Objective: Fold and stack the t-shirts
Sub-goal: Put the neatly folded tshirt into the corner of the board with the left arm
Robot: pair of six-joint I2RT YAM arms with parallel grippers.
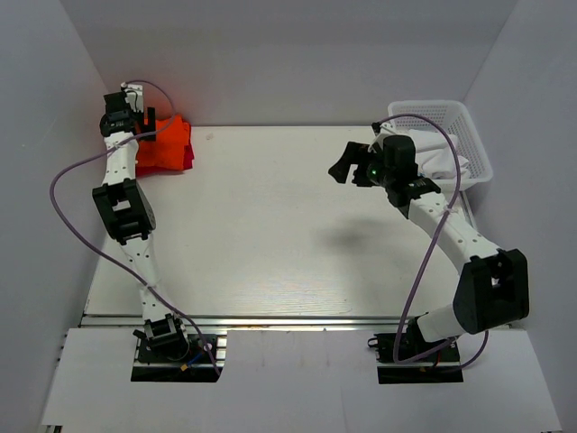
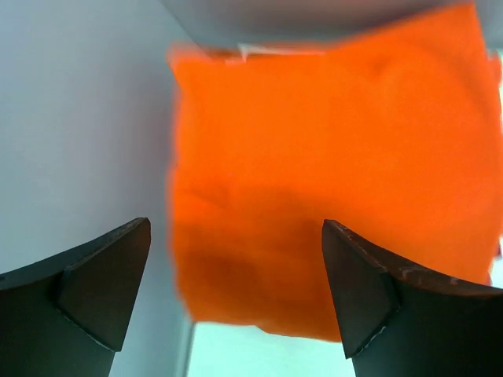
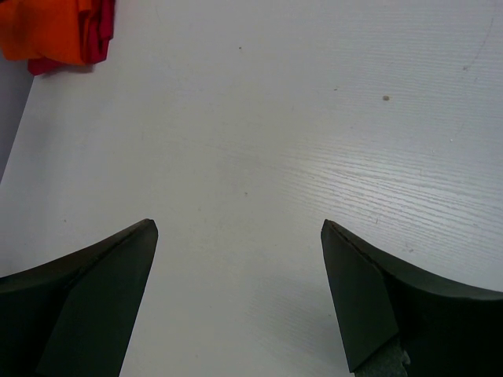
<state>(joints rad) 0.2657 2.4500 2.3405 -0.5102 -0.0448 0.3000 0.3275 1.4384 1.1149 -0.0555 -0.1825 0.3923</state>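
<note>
The folded bright orange t-shirt (image 1: 164, 147) lies at the table's far left corner, on top of the crimson-pink t-shirt (image 1: 187, 152), whose edge shows along its right side. My left gripper (image 1: 144, 118) hovers over the stack's back left corner, open and empty; in the left wrist view the orange t-shirt (image 2: 330, 165) fills the space beyond the spread fingers (image 2: 102, 283). My right gripper (image 1: 344, 167) is open and empty, raised above the table's right middle. The right wrist view shows the orange shirt (image 3: 43, 27) and the crimson-pink one (image 3: 98, 31) far off.
A white plastic basket (image 1: 446, 135) with white cloth in it stands at the far right, behind my right arm. Grey walls close in the table on the left, back and right. The white tabletop (image 1: 270, 225) lies between the arms.
</note>
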